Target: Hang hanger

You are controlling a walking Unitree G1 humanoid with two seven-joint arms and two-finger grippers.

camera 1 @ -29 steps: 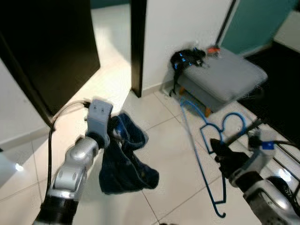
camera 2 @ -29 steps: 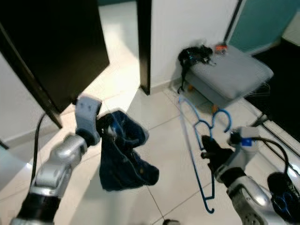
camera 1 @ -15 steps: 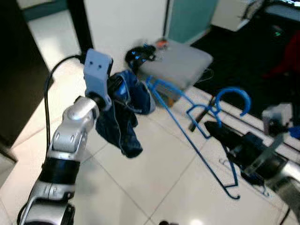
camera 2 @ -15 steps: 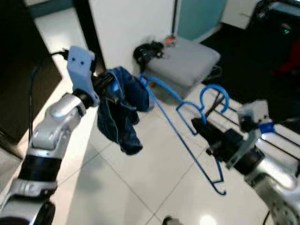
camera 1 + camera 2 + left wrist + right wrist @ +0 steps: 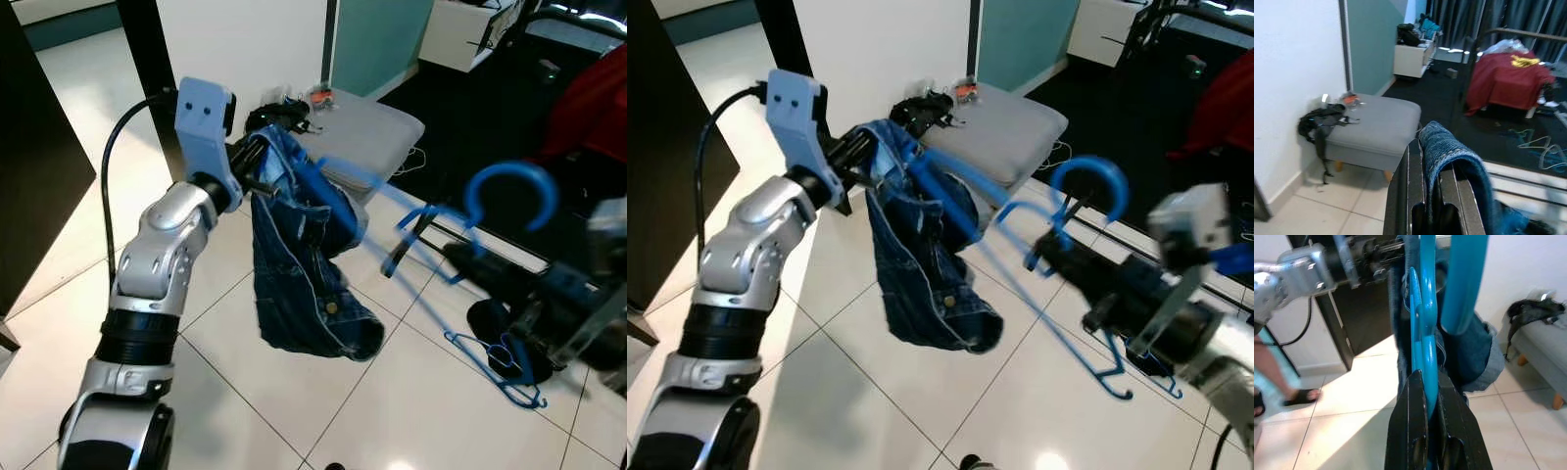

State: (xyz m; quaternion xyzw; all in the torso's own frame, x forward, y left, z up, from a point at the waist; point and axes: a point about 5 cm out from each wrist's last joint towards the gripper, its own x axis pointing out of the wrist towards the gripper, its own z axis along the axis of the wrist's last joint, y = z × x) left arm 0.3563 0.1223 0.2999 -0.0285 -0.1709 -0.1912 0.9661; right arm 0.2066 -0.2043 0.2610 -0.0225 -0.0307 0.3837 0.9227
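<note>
My left gripper (image 5: pixel 257 157) is raised at the left and shut on a pair of dark blue denim jeans (image 5: pixel 309 284), which hang down from it over the tiled floor. The denim is pinched between its black fingers (image 5: pixel 1405 196) in the left wrist view. My right gripper (image 5: pixel 1068 259) is shut on a blue plastic hanger (image 5: pixel 1087 191); its hook curls upward and one arm (image 5: pixel 940 191) reaches into the jeans' waist. The hanger neck (image 5: pixel 1425 347) sits between the black fingers (image 5: pixel 1413 431), with the jeans (image 5: pixel 1469 352) just beyond.
A grey footstool (image 5: pixel 367 127) with a black bag (image 5: pixel 269 110) stands against the white wall behind the jeans. More blue hangers (image 5: pixel 505 367) lie on the floor at the right. A red cloth (image 5: pixel 1508 81) covers furniture on dark carpet. A person's sandalled foot (image 5: pixel 1295 394) stands nearby.
The view has swung toward the dark-carpeted room. The jeans now hang higher and unfolded from my left gripper, and the hanger's arm has pushed into their waist. Both grips are unchanged.
</note>
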